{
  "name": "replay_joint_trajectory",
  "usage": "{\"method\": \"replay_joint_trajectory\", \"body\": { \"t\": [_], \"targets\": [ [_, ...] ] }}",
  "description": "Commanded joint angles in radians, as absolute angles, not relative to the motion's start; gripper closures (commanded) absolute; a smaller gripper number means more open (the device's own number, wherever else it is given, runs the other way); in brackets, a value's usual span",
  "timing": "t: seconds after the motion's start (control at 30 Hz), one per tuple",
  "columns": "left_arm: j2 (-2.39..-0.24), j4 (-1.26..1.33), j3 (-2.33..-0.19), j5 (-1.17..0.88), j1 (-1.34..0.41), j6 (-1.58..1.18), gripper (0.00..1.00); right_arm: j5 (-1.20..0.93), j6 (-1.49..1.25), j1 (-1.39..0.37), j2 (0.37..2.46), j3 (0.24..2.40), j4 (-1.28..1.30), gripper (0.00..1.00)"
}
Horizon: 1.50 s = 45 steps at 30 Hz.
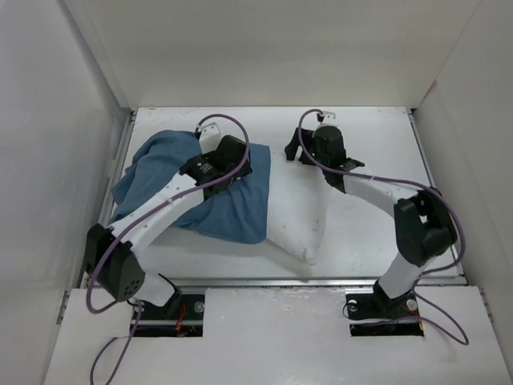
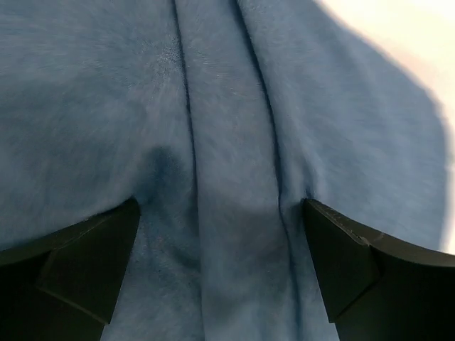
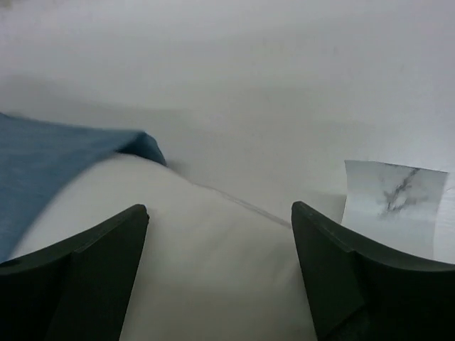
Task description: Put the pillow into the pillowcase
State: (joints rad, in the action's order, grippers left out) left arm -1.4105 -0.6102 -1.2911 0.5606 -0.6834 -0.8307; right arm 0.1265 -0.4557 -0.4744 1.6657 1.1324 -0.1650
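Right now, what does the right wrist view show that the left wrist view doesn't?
Right wrist only: the pillow, a white tag and table around the open right gripper. Left wrist only: long folds in the pillowcase under the open left gripper, plus an unidentifiable white corner. Both: the pillowcase, just an edge in the right wrist view.

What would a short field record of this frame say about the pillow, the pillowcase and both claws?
pillow: white, right part bare, left part covered
pillowcase: blue, wrinkled, over pillow's left part; pulled on or merely draped, cannot tell
left claw: open, fingers straddling pillowcase folds
right claw: open, over pillow's far corner, tag beside it
task: not finished
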Motion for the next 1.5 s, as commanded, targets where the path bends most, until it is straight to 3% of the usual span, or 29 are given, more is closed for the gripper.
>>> {"method": "replay_joint_trajectory", "body": {
  "t": [0.0,0.2,0.47,0.93,1.1,1.47],
  "targets": [
    [-1.469,-0.513,-1.285,0.427,-0.623,-0.743,0.00,-0.197,-0.443,-0.437,1.736,1.166,-0.069,0.15],
    [-1.710,-0.468,-1.502,0.399,-0.603,-0.618,0.03,-0.452,-0.454,-0.452,1.651,0.959,-0.230,0.23],
    [-1.878,-0.425,-1.764,0.336,-0.706,-0.440,0.05,-0.461,-0.402,-0.641,1.534,0.856,-0.239,0.24],
    [-1.562,-0.460,-1.526,0.569,-0.716,-0.462,0.00,-0.016,-0.414,-0.641,1.243,0.821,0.012,0.22],
    [-1.428,-0.589,-1.479,0.636,-0.851,-0.471,0.00,0.169,-0.488,-0.641,1.197,0.785,0.196,0.19],
    [-1.572,-0.988,-1.309,0.672,-1.144,-0.851,0.00,0.200,-0.574,-0.623,1.197,0.701,0.144,0.19]
  ]
}}
